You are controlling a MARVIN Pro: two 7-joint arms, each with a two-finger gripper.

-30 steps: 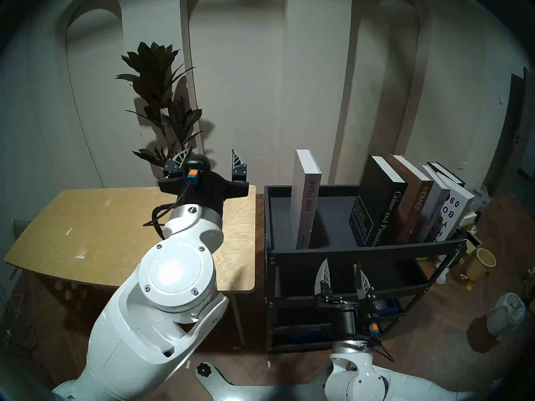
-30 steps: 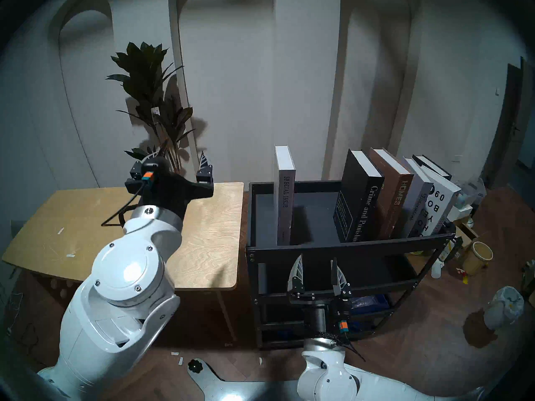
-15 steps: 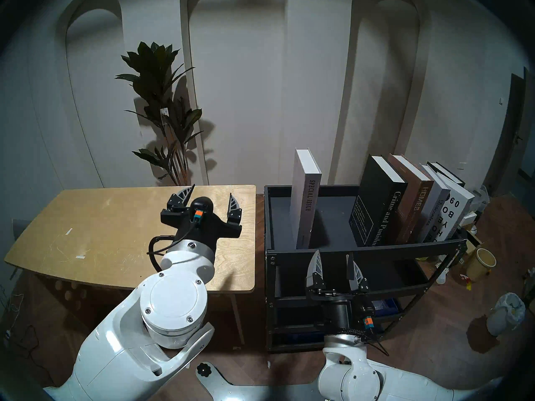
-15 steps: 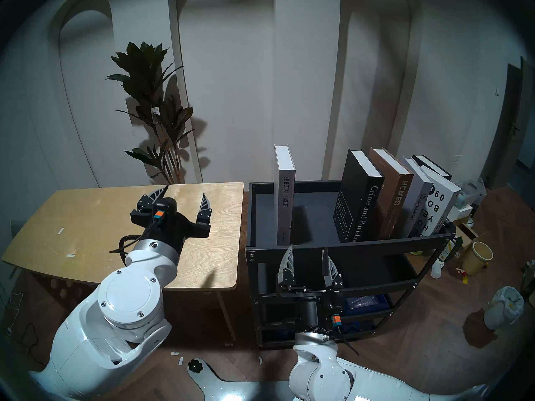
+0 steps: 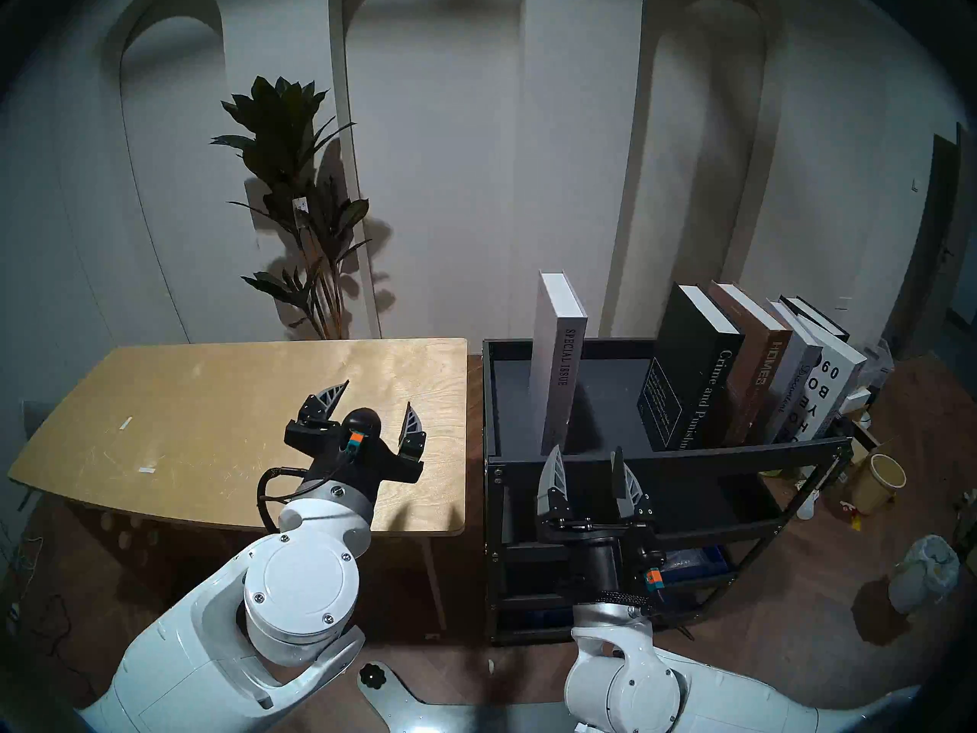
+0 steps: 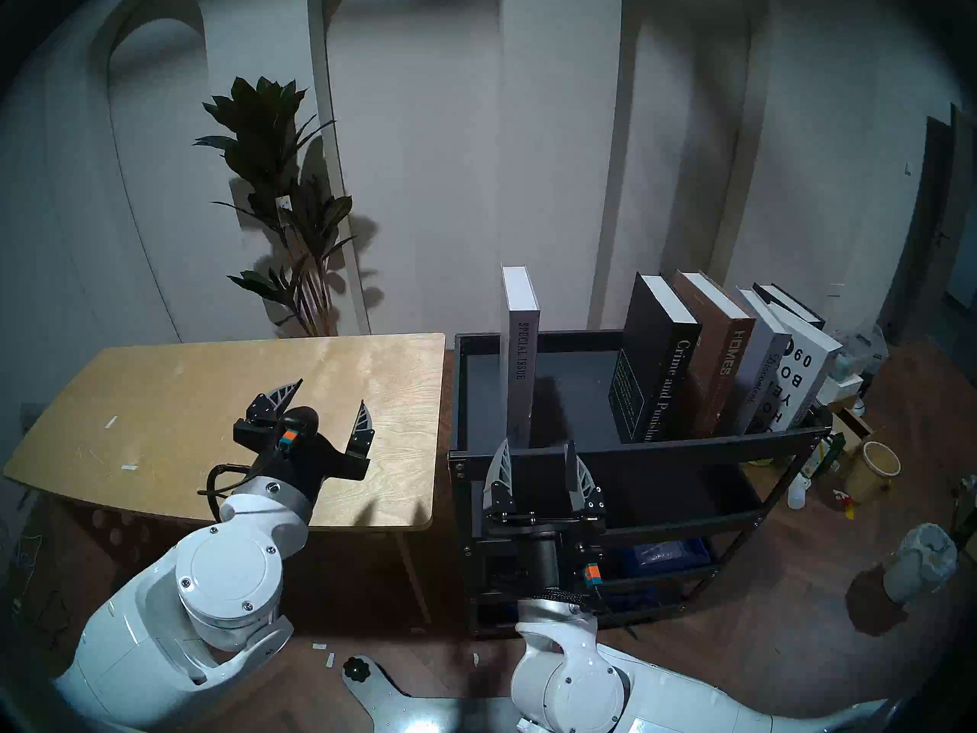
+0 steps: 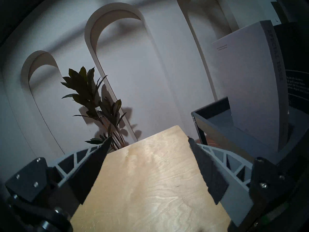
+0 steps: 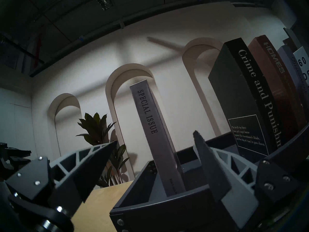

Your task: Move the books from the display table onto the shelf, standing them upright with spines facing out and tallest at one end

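Several books stand on the black shelf [image 5: 687, 454]. The grey "Special Issue" [image 5: 560, 367] stands upright alone at the left. At the right, "Crime and Punishment" [image 5: 687, 377], brown "Homes" [image 5: 761, 377], grey "Discontent" [image 5: 793, 393] and a white book [image 5: 838, 388] lean together, spines out, with a black book [image 5: 814, 314] behind them. My left gripper [image 5: 377, 393] hangs open and empty over the right half of the display table [image 5: 185, 425]. My right gripper [image 5: 586, 448] is open and empty at the shelf's front rim, just below "Special Issue" [image 8: 150, 126].
A tall potted plant [image 5: 301, 208] stands behind the table. Small tape scraps [image 5: 147, 470] lie on the table's left part. To the right of the shelf, a paper cup [image 5: 880, 483], a bin [image 5: 925, 573] and clutter sit on the floor. The shelf's lower tiers hold a blue item [image 5: 698, 557].
My left arm came down over the table, gripper still open. My right gripper moved left and up to the shelf's front rim. The books stayed put.
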